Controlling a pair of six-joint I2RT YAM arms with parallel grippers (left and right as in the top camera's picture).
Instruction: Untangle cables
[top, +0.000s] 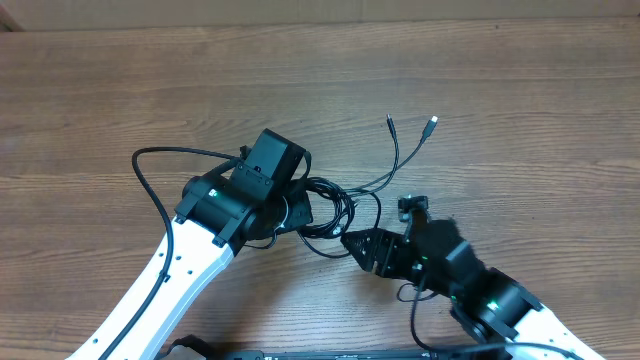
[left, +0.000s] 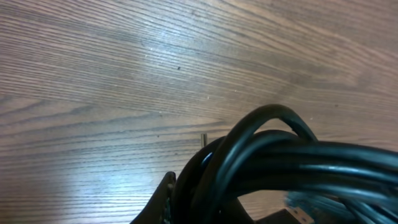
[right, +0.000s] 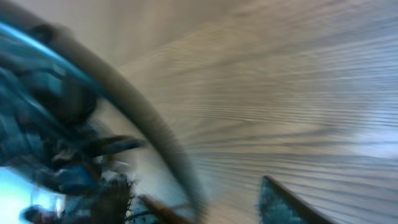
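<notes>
Fingers (left: 163, 200) of the left gripper (top: 300, 208) pressed together on the cables (left: 292, 165).
Their coiled tangle sits right at those fingertips (bunched tight against the wrist camera). Two loose ends run beyond it to a black plug (top: 389, 122) and a silver-tipped plug (top: 432, 122), near each other and well apart from the fingers. Opposite, the right gripper (top: 352, 243) points at the tangle from just beside it; its fingers are spread. Wooden table (top: 500, 80) lies underneath.
</notes>
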